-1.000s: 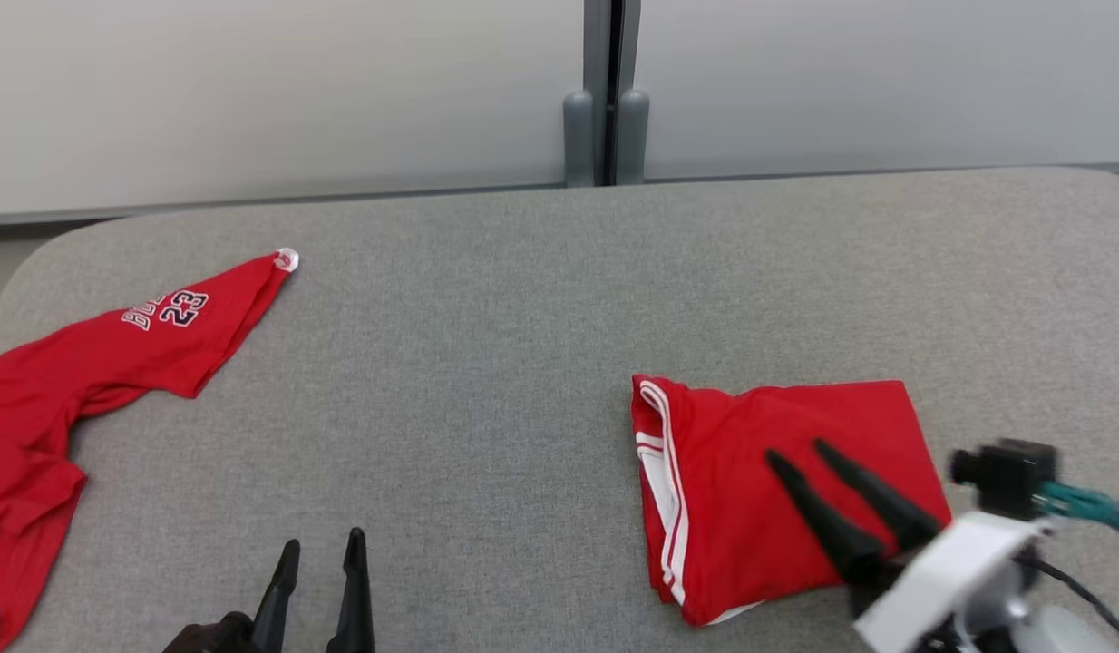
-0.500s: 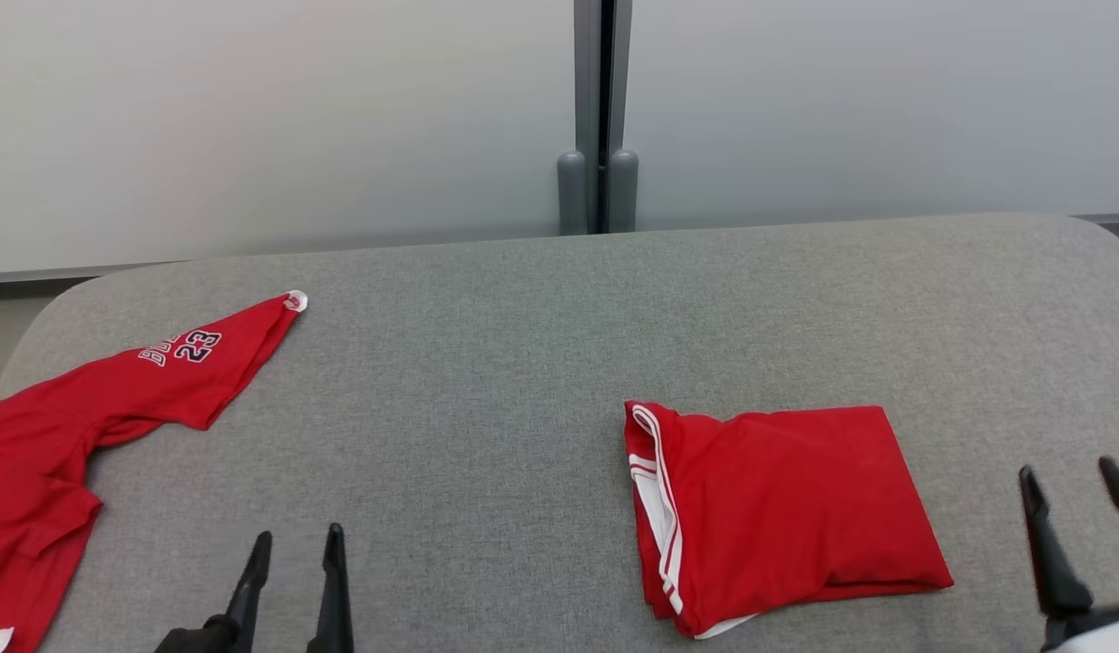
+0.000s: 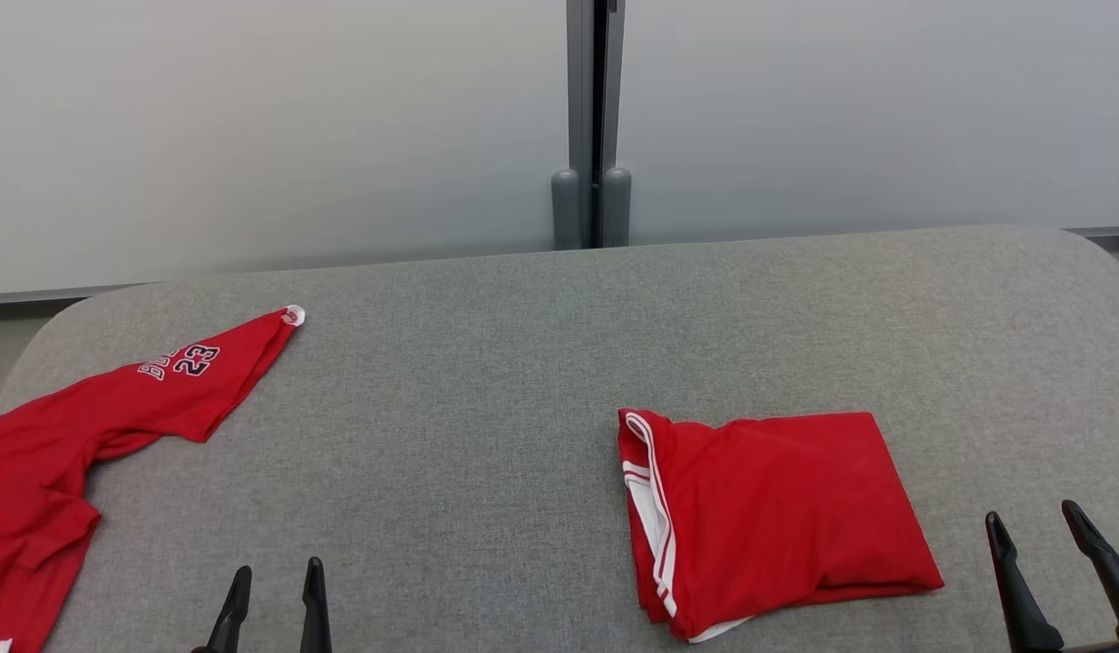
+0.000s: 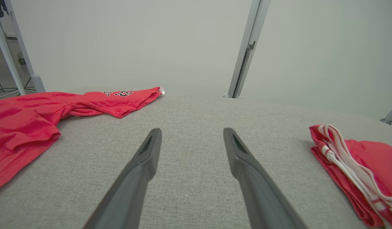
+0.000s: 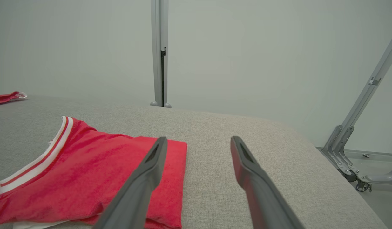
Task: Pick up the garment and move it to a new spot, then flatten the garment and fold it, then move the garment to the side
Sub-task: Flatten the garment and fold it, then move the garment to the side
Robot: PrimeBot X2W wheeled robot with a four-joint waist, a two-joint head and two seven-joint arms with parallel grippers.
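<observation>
The red garment [image 3: 768,517] with white trim lies folded into a rectangle right of the table's middle; it also appears at the right edge of the left wrist view [image 4: 364,165] and at the lower left of the right wrist view [image 5: 88,178]. My right gripper [image 3: 1036,521] stands open just right of the folded garment, apart from it, fingers empty [image 5: 199,140]. Near the front edge at the lower left, my left gripper [image 3: 277,576] is open and empty [image 4: 192,132].
A second red garment [image 3: 88,417], printed with 23, lies unfolded at the table's left edge [image 4: 40,111]. The grey fabric table [image 3: 487,381] ends at a pale wall with a grey post [image 3: 591,127]. A metal frame [image 5: 358,133] stands beyond the table's right edge.
My right gripper has drawn back off the folded garment to its right side. The camera has tilted, shifting the whole picture down. The left gripper sits lower in the picture.
</observation>
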